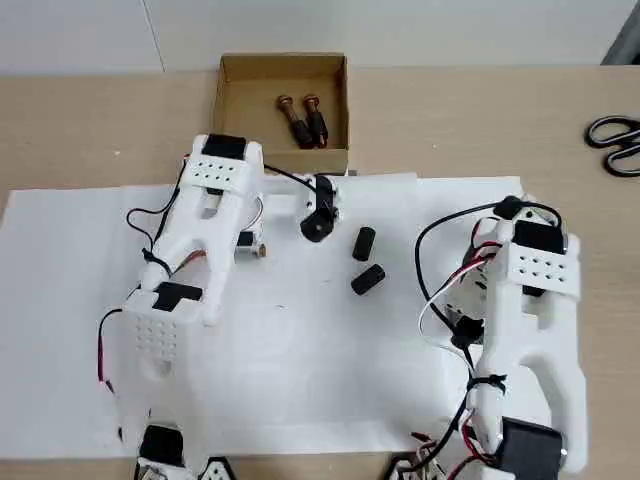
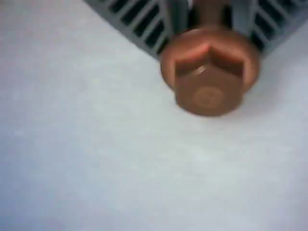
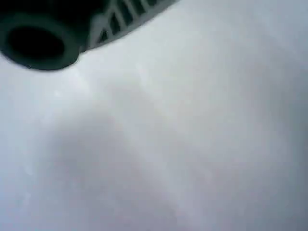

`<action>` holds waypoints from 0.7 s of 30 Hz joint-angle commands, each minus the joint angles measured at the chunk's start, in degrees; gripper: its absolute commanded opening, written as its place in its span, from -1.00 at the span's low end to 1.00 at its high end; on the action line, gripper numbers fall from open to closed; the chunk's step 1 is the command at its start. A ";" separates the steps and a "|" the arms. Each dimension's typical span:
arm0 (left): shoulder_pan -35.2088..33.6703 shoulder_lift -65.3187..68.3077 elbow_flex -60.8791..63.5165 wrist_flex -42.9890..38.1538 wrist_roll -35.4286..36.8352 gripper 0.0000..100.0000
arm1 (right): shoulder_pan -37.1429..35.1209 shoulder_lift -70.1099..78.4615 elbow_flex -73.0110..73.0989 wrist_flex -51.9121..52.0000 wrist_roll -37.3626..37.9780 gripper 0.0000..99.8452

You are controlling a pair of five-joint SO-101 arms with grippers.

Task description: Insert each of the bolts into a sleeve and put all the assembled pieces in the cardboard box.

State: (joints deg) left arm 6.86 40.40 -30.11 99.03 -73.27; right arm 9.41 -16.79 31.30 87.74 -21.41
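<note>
right gripper [image 3: 72, 19] low over the white paper [image 1: 300, 380], fingers pinching a black sleeve [image 3: 36, 43], its open end toward the wrist camera; two loose sleeves [image 1: 368, 279] lie close together on the paper between the arms; farther on, left gripper [image 1: 247, 243] sits just short of the box [image 1: 232, 100], fingers clamped on a copper bolt [image 2: 209, 72], hex head outward, close over the paper; box at the paper's far edge, two assembled pieces [image 1: 302, 118] side by side inside; scissors [image 1: 615, 140] on the bare table [image 1: 80, 130], well off to the right

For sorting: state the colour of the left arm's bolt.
Copper-brown bolt, clearest in left wrist view.
</note>
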 commanded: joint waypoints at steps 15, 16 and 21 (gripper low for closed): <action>2.73 -20.84 -15.78 1.41 29.54 -0.99 | -19.47 -36.09 -0.62 0.13 0.53 -1.00; 3.16 -22.33 -15.43 1.41 33.41 -0.99 | -20.97 -37.49 -0.62 0.22 0.62 -1.00; 3.96 -30.86 -14.02 1.41 48.18 -0.99 | -26.95 -44.35 -0.62 0.22 6.68 -1.00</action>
State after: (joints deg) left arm 10.64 17.54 -43.12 99.38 -30.73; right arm -15.21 -57.14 31.30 87.82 -18.24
